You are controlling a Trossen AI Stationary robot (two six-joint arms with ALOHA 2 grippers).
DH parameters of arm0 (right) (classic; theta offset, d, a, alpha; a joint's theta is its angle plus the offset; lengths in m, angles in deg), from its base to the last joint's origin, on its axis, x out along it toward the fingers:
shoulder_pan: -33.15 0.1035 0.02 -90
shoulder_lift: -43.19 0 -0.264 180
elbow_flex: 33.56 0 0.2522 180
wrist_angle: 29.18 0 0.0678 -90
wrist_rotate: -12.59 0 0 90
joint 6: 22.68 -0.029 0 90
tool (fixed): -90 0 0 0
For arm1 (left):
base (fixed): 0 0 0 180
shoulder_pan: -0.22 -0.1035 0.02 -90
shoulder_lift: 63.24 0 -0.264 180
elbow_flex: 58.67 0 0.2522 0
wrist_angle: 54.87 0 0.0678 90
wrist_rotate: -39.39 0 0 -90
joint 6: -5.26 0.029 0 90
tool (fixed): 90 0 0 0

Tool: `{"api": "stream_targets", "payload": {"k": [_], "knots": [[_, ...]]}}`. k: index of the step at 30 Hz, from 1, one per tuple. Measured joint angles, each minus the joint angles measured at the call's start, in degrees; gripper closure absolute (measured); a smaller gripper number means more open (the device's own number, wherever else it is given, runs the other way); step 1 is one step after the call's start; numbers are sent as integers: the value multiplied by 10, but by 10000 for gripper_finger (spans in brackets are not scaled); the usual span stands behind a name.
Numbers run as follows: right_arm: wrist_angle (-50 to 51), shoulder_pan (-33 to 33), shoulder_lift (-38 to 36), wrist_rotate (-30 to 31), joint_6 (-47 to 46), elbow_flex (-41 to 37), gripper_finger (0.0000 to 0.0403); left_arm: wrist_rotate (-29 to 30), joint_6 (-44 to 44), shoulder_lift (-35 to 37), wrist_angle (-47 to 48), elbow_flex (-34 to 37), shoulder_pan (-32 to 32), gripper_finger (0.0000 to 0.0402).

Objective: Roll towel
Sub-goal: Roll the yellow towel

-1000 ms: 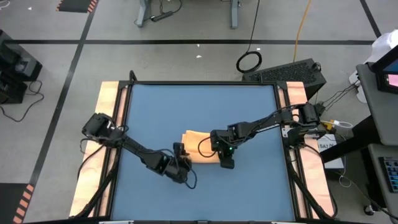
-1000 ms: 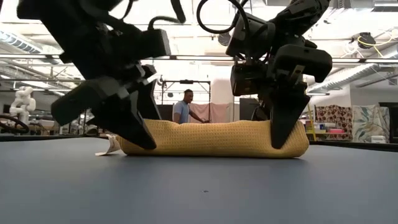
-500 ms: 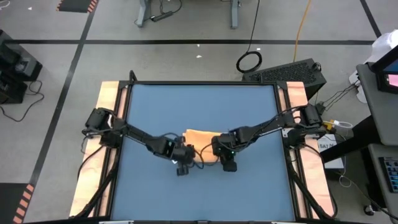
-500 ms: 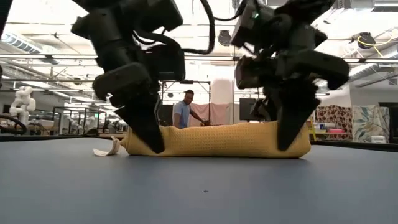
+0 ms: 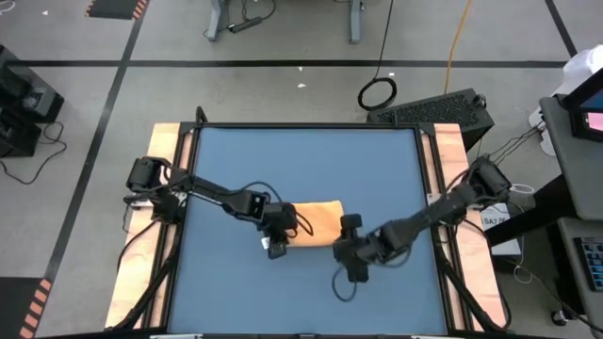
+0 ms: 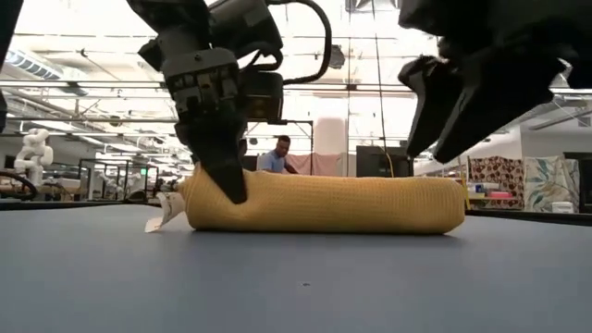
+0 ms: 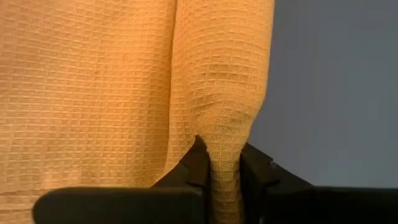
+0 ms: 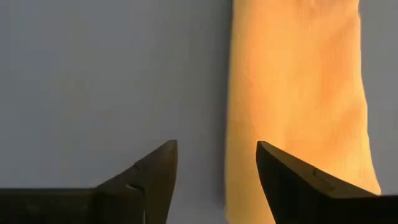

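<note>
- since a second ago the right gripper (image 5: 350,270) has let go of the towel (image 5: 316,222) and backed off toward the near right of the table, while the left gripper (image 5: 275,247) has closed on the towel's left end.
- nearest, the right gripper hangs over bare blue table (image 5: 236,160) just near of the towel's right end; its fingers (image 8: 155,171) are spread apart with nothing between them, and in the low view it sits raised above the roll, not touching it.
- the left gripper (image 7: 222,174) stands at the left end of the roll, its fingers (image 7: 194,167) pressed together on a ridge of the orange-yellow cloth, pinching it.
- the towel (image 6: 324,203) lies as a low roll running left to right around the middle of the table, resting on the surface.
- a small white tag (image 6: 162,211) sticks out at the roll's left end, on the table.
- far beyond the table, a person (image 6: 274,154) stands in the room.
</note>
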Motion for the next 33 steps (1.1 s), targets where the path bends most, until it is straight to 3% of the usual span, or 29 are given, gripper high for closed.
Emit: {"api": "stream_targets", "payload": {"k": [5, 9, 16, 24, 33], "knots": [[2, 27, 40, 99, -10, 0, 198, -18, 1, 0, 5, 0, -21, 358], [4, 26, 56, 136, -15, 0, 202, -18, 1, 0, 24, 0, -28, 358], [11, 5, 57, 130, -4, 0, 202, -19, 2, 0, 29, 0, -28, 358], [-11, -8, 56, 74, 8, 0, 202, -20, -2, 0, 31, 0, -34, 359], [-26, -5, 56, 70, 10, 0, 202, -20, 2, 0, 31, 0, -34, 359]]}}
